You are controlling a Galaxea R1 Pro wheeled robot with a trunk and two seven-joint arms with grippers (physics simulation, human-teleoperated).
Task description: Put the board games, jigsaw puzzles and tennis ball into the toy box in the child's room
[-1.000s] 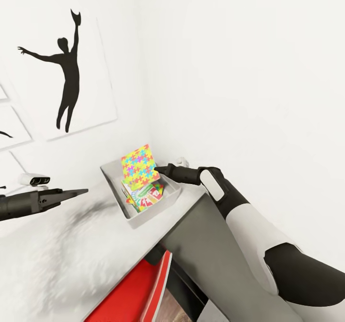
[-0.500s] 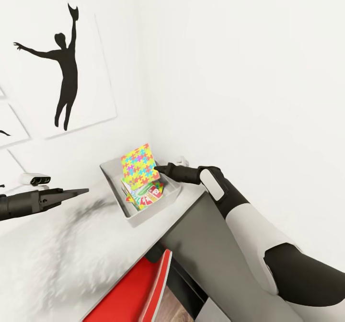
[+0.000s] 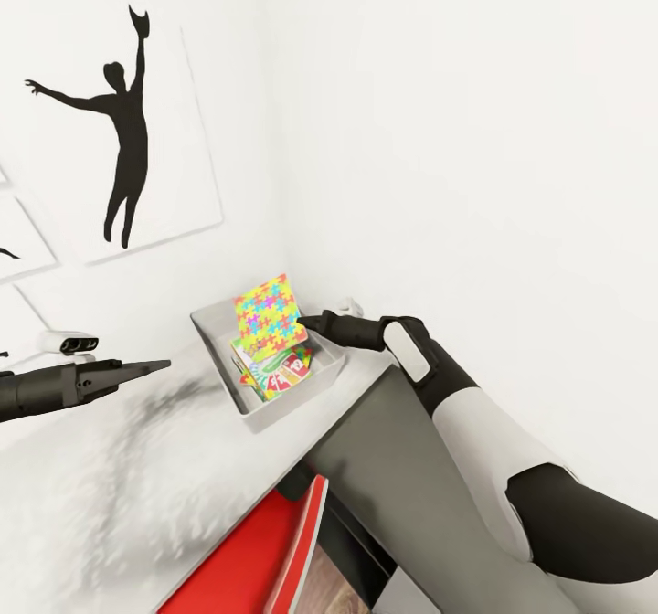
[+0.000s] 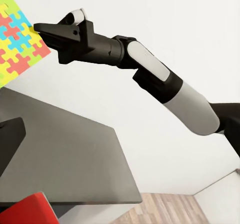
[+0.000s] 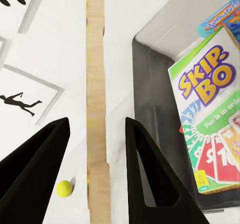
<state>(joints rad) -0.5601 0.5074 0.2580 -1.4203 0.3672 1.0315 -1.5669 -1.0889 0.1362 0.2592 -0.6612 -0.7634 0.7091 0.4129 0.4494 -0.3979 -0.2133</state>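
Multicoloured jigsaw puzzle (image 3: 266, 313) a touch further right over toy box (image 3: 219, 325), unchanged in right pincer's (image 3: 305, 323) clench.

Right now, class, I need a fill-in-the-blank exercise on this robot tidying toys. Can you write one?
1. The right tool holds a ____ puzzle over the toy box.
2. The game box lying in the toy box is lettered ____.
3. The small ball on the table is coloured ____.

Missing words: jigsaw; SKIP-BO; yellow-green
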